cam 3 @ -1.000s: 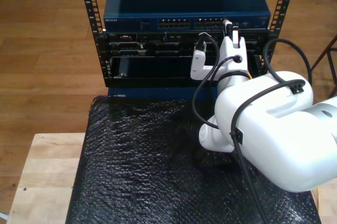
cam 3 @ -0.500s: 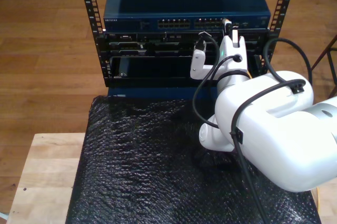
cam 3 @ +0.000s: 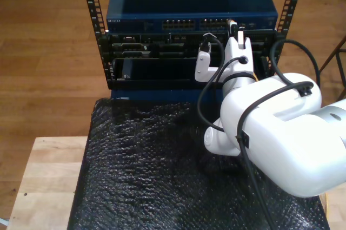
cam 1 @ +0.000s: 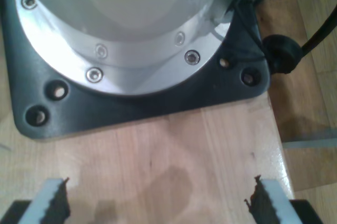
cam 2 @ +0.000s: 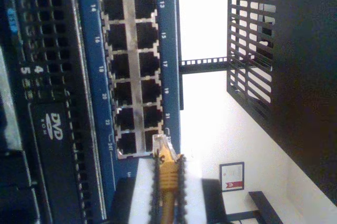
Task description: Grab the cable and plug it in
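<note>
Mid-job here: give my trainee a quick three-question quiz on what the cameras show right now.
1. True or false: the cable plug is fully seated in a port.
2. What does my second gripper hold? A) a screwdriver B) the cable C) nothing
3. Fill in: my first gripper is ____, above bare wood beside a black base plate.

Key: 1 false, the plug tip is just short of the blue switch ports; 2 B; 3 open.

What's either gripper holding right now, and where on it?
My second gripper pinches the yellow cable just behind its clear plug. My first gripper is open, holding nothing.
</note>
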`<action>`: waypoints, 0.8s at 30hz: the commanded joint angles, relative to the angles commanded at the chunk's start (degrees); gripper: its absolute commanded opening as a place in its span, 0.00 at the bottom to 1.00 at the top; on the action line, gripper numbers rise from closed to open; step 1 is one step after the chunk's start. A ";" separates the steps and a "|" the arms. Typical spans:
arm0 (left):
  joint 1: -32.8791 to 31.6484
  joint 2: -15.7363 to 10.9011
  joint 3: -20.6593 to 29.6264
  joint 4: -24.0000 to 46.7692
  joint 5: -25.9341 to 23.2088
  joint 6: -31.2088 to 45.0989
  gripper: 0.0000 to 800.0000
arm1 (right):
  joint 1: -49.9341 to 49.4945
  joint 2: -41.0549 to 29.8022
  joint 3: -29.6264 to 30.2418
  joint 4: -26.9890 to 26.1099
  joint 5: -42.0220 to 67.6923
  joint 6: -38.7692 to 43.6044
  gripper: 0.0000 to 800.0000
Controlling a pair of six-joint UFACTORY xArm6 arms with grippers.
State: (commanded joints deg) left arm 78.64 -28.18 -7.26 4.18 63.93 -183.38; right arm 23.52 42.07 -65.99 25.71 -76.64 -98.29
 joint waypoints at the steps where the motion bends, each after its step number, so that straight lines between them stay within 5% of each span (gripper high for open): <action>1: 0.00 -0.09 0.00 0.00 0.00 0.00 1.00 | 0.00 0.18 0.00 0.00 0.00 0.00 0.00; 24: 0.00 -0.09 0.00 0.00 0.00 0.00 1.00 | -0.18 1.67 -2.37 -0.09 0.79 0.00 0.00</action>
State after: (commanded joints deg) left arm 78.64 -28.26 -7.26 4.18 63.93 -183.38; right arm 23.34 43.74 -68.36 25.63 -75.85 -98.29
